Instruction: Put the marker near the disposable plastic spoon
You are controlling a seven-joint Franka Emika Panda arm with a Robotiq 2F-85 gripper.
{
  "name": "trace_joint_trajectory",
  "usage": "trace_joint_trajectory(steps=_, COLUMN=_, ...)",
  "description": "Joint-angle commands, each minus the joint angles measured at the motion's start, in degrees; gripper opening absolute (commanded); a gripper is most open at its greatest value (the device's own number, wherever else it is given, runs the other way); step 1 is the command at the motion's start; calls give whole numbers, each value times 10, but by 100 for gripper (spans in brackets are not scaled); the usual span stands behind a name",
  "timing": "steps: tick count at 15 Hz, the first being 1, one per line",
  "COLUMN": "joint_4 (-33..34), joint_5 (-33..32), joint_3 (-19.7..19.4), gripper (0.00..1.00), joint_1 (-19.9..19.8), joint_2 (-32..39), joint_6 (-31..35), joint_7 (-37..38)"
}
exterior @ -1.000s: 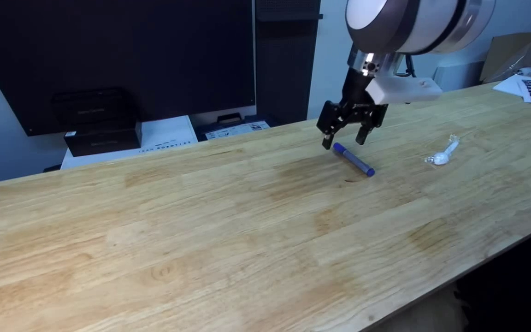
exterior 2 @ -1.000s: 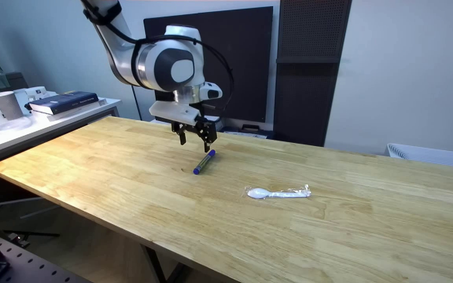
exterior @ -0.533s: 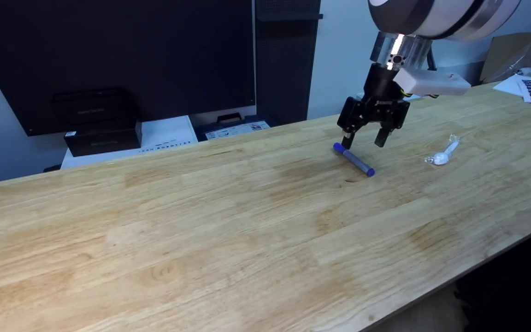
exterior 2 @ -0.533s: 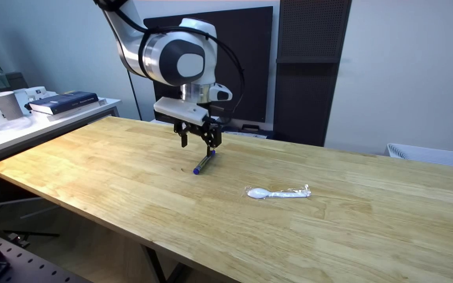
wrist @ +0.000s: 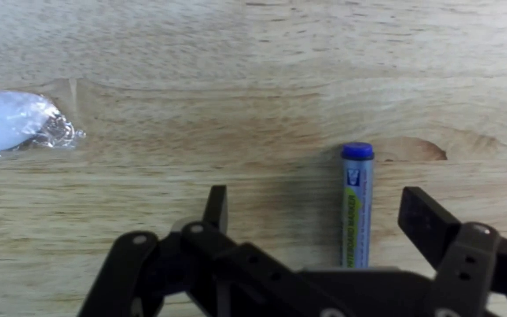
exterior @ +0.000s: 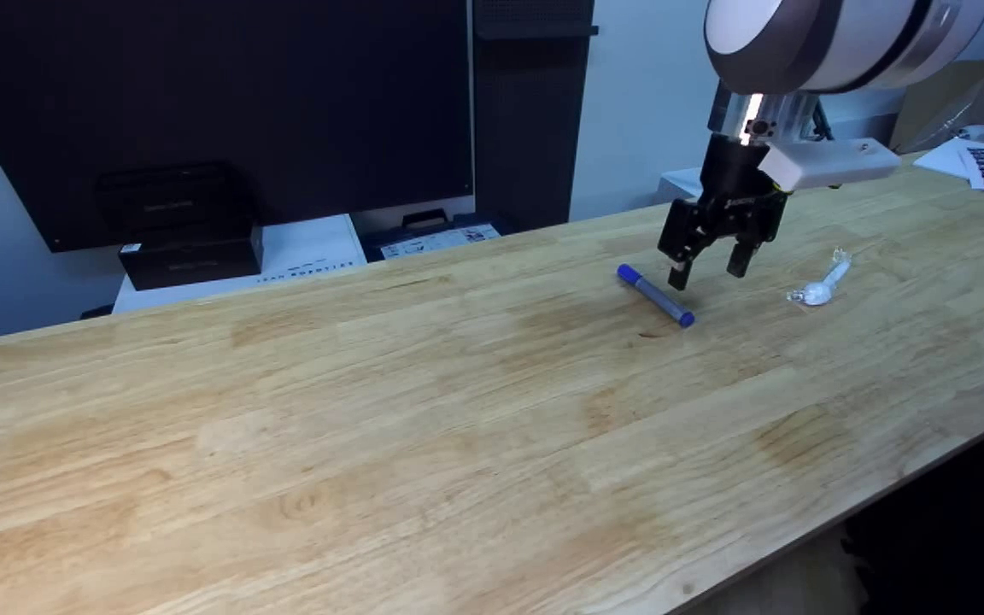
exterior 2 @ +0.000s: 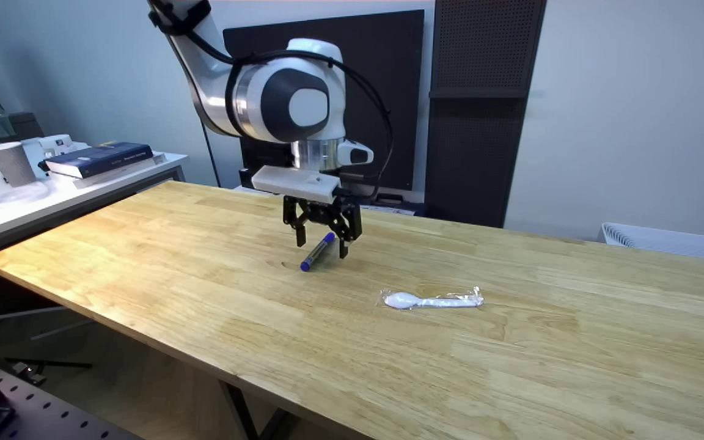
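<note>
Because the marker (wrist: pixel 358 211) lies on the table (exterior 2: pixel 511 366) apart from the spoon (exterior 2: pixel 434 302), the gripper (wrist: pixel 315 196) hangs over the marker, empty and spread wide astride it, presumably so that closing would pinch it crosswise.

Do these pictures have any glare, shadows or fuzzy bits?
Wrist view: glints on the wrapper around the plastic spoon, a soft shadow left of the marker, the dark gripper looking slightly soft-edged; in an exterior view: a warm glow over the left end of the table; in an exterior view: a bright streak on the metal collar above the gripper.
</note>
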Motion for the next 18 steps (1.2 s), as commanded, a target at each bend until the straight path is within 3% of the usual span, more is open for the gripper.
trace_joint_trajectory(steps=1, joint_4=24, joint_5=-33, joint_3=-19, gripper=100, joint_1=24, joint_2=26, joint_6=-6, joint_7=22)
trace_joint_trajectory(steps=7, joint_4=66, joint_5=-56, joint_3=-22, gripper=100, joint_1=39, joint_2=58, joint_6=-14, joint_7=22)
trace_joint_trajectory(steps=8, joint_4=73, joint_5=-58, joint_3=-22, gripper=75, joint_1=39, joint_2=62, joint_6=-13, joint_7=21)
trace_joint_trajectory(steps=9, joint_4=79, joint_5=-59, joint_3=-24, gripper=74, joint_1=42, joint_2=66, joint_6=-14, joint_7=22)
trace_joint_trajectory(steps=18, joint_4=101, joint_5=-65, joint_3=-17, gripper=12, joint_1=46, joint_2=72, joint_6=-9, joint_7=17)
